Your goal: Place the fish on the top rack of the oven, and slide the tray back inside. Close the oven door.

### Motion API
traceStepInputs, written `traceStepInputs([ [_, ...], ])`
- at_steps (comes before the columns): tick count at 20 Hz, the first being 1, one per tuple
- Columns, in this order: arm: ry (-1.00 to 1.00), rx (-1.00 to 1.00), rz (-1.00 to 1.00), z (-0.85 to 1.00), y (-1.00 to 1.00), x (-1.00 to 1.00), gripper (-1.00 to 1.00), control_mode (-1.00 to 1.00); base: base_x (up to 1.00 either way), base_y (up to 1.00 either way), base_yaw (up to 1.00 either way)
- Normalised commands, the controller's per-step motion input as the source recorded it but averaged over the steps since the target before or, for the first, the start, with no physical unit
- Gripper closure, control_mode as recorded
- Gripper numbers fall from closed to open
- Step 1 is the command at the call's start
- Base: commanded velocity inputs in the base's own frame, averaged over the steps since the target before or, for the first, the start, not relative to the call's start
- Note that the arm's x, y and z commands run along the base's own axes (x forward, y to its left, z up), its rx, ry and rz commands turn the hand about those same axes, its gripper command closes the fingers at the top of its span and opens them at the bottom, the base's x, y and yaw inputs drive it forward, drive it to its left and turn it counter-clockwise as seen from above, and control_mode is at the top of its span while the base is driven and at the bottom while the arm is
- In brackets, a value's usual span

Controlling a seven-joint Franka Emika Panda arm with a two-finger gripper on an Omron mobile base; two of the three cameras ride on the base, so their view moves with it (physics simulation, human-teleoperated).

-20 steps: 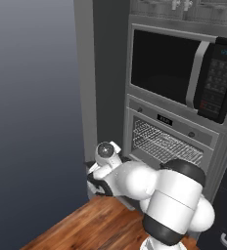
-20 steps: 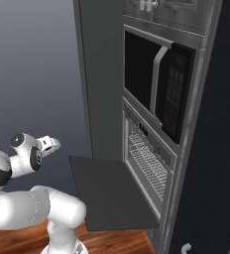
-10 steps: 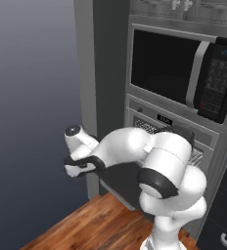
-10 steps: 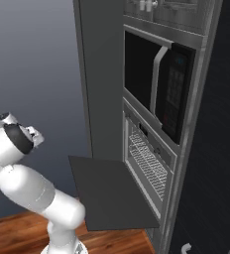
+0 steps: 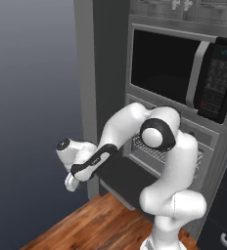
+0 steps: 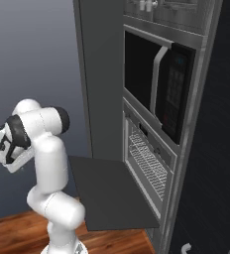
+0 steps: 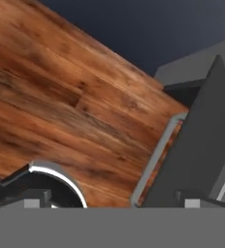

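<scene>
Kitchen: wall oven [image 6: 145, 166] under microwave [image 5: 184, 73], wooden floor [image 7: 51, 106].

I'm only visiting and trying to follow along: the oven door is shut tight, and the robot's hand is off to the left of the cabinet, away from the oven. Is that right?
Not quite. The oven door is open, folded down flat in front of the oven, as the right base view shows. The rest holds: the gripper is off to the left of the cabinet, away from the oven.
</scene>
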Motion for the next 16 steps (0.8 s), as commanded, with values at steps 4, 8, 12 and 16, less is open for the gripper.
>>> traceStepInputs([
  [4, -0.05, -0.20, 0.09, -0.68, 0.23, -0.36, -1.00, -1.00, 0.00, 0.00, 0.00],
  [8, -0.12, -0.22, 0.05, -0.67, 0.22, -0.34, -1.00, -1.00, 0.00, 0.00, 0.00],
  [12, -0.20, -0.21, 0.03, -0.32, 0.03, -0.42, -1.00, -1.00, 0.00, 0.00, 0.00],
  [16, -0.28, -0.14, 0.00, -0.07, -0.09, -0.46, -1.00, -1.00, 0.00, 0.00, 0.00],
])
